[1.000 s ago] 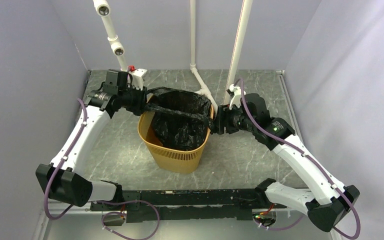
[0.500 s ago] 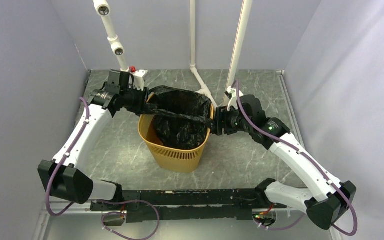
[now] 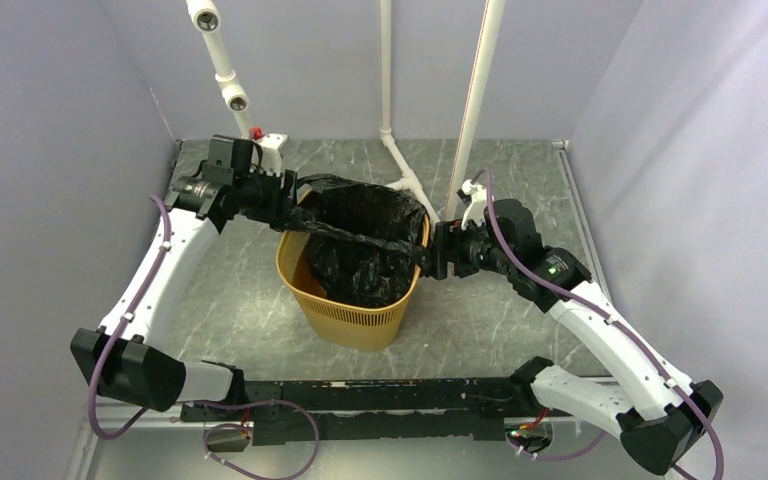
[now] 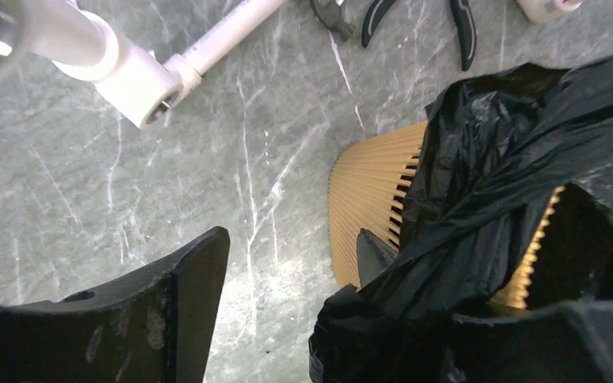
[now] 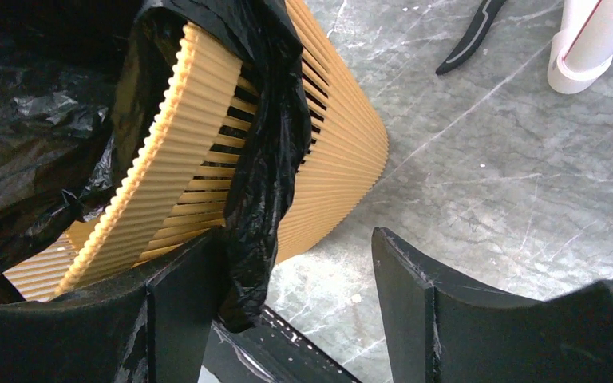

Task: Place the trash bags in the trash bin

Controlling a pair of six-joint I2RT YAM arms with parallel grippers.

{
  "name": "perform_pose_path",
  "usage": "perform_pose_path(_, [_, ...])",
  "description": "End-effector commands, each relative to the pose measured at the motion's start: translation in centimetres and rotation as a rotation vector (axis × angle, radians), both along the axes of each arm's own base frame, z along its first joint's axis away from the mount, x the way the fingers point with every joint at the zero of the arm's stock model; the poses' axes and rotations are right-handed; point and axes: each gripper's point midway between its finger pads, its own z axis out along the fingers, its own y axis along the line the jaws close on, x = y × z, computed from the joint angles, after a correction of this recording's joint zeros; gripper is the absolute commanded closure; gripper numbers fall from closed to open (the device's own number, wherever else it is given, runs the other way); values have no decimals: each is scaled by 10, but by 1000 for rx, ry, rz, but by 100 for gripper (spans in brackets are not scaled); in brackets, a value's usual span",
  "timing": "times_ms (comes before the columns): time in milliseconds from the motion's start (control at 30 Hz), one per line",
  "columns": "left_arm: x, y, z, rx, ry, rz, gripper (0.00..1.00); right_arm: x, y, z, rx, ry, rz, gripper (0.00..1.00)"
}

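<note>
While the trash bin (image 3: 352, 322) stands upright on the grey marbled counter (image 3: 490, 320), the black trash bag (image 3: 360, 255) sits mostly inside it, crinkled and glossy against the inner walls. One edge of the bag's mouth is folded over the bin's far rim. Another edge is pulled into a tight band that crosses the bin's opening from its far-left corner to its right rim.

The left end effector (image 3: 285, 205) is at the far-left corner of the bin, just outside the rim, where that band starts. Its wrist view shows the fingers spread wide with bare counter between them. Bag plastic is draped over the finger (image 4: 371, 255) nearest the bin, and nothing is pinched.

The right end effector (image 3: 432, 252) is just outside the bin's right rim, at the other end of the band. Its fingers are also well apart. A strip of bag hangs over the rim and down the bin's slitted wall, lying against the inner face of the finger nearest the bin.

Behind the bin, white pipes (image 3: 475, 100) stand on the counter.
</note>
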Motion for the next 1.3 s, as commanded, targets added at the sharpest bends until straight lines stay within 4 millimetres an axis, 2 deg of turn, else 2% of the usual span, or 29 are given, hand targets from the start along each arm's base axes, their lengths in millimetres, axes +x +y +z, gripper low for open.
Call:
perform_pose_path(0, [-1, -6, 60, -65, -139, -12, 32, -1, 13, 44, 104, -85, 45, 29])
perform_pose_path(67, [-2, -6, 69, -68, -150, -19, 26, -2, 14, 45, 114, -79, 51, 29])
perform_pose_path(167, [-3, -6, 76, -67, -154, -28, 23, -3, 14, 42, 118, -65, 45, 29])
perform_pose_path(367, [-6, -4, 62, -37, -77, -53, 21, -4, 14, 40, 117, -54, 40, 28])
perform_pose_path(433, [-6, -5, 64, -45, -77, -57, 21, -3, 14, 40, 115, -54, 37, 28])
perform_pose_path(667, [-6, -17, 106, -155, -186, -116, 17, 3, 9, 47, 110, -78, -6, 26])
perform_pose_path(867, [-4, -23, 129, -193, -231, -149, 20, 19, -5, 77, 178, -158, -162, 22])
perform_pose_path(1033, [-3, -24, 132, -197, -230, -162, 22, 22, -9, 107, 272, -239, -202, 20])
perform_pose_path(1133, [1, -23, 124, -186, -207, -160, 25, 28, -8, 106, 274, -232, -223, 20])
perform_pose_path(1267, [9, -21, 112, -168, -180, -149, 36, 37, -7, 100, 271, -213, -251, 21])
